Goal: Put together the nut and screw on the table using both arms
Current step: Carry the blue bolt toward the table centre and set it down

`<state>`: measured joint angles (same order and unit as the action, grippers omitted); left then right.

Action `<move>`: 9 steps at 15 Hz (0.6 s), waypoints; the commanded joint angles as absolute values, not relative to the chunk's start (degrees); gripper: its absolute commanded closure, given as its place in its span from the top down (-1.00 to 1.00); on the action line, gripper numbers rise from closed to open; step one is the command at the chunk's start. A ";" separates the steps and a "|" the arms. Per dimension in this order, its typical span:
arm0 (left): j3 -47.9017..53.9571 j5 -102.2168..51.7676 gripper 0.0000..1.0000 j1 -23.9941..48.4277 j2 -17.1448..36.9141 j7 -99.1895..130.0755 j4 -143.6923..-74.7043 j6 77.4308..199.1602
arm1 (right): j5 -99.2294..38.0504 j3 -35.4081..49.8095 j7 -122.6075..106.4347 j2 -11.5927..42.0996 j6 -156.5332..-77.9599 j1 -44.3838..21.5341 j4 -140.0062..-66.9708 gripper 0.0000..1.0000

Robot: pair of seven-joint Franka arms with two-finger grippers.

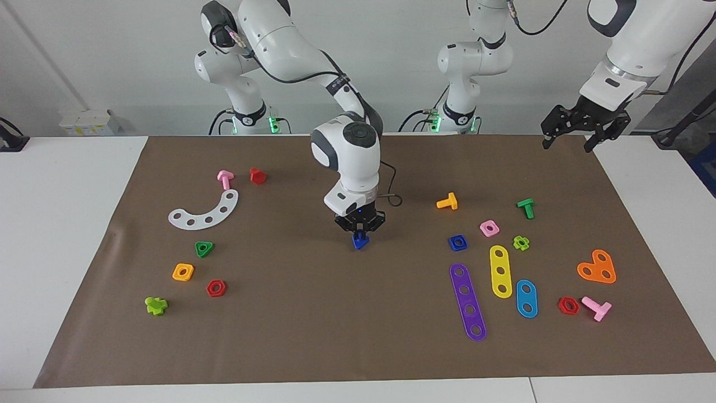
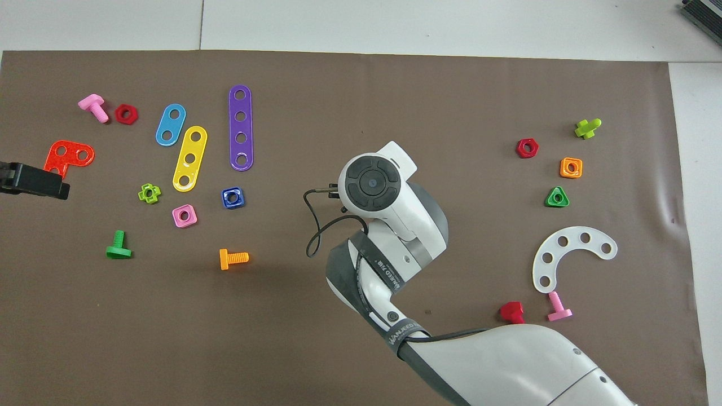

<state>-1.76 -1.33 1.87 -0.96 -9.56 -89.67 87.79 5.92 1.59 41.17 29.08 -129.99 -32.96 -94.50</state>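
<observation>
Facing view: the right gripper (image 1: pixel 360 231) hangs over the middle of the brown mat (image 1: pixel 358 336), fingers pinched on the dark-blue screw (image 1: pixel 359 241), whose triangular head points down just above the mat. The blue nut (image 1: pixel 457 242) lies flat on the mat toward the left arm's end of the surface, just beside the pink square nut (image 1: pixel 489 228) and the purple strip (image 1: pixel 468 301). The left gripper (image 1: pixel 584 124) waits raised over the mat's corner at its own end, fingers spread and holding nothing.

Overhead view: the right arm's wrist (image 2: pixel 372 183) covers its gripper and the screw. The nut (image 2: pixel 233 198) sits between the purple strip (image 2: pixel 241 127) and the orange bolt (image 2: pixel 233 259). Only the left gripper's black tip (image 2: pixel 32 180) shows at the picture's edge, beside the red bracket (image 2: pixel 67 157).
</observation>
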 commanded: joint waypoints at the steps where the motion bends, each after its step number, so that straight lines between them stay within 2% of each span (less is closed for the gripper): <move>1: -1.41 -0.61 1.00 1.49 -2.64 -9.14 -91.41 88.59 | 7.12 1.49 44.29 29.00 -132.71 -33.40 -96.24 -1.00; 3: -1.32 -0.53 1.00 2.19 -2.64 -9.14 -91.41 88.42 | 7.21 1.49 45.52 29.88 -132.89 -34.36 -96.15 -1.00; 4: -1.41 -0.53 1.00 2.28 -2.64 -9.05 -91.41 88.24 | 7.47 1.49 45.53 29.88 -132.80 -34.37 -96.07 -0.70; 5: -1.32 -0.61 1.00 2.37 -2.64 -9.05 -91.41 88.24 | 7.91 1.49 45.61 29.88 -132.89 -34.37 -96.06 0.52; 6: -1.41 -0.53 1.00 2.37 -2.64 -8.79 -91.49 88.16 | 8.43 1.49 45.62 29.88 -132.89 -34.37 -96.15 1.00; 9: -1.41 -0.53 1.00 2.37 -2.64 -9.14 -91.58 88.24 | 8.61 1.49 45.53 29.62 -132.63 -34.19 -95.45 1.00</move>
<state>-1.27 -1.33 1.95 -0.96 -9.56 -89.69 87.78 7.09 1.52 43.70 29.92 -131.68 -34.34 -95.54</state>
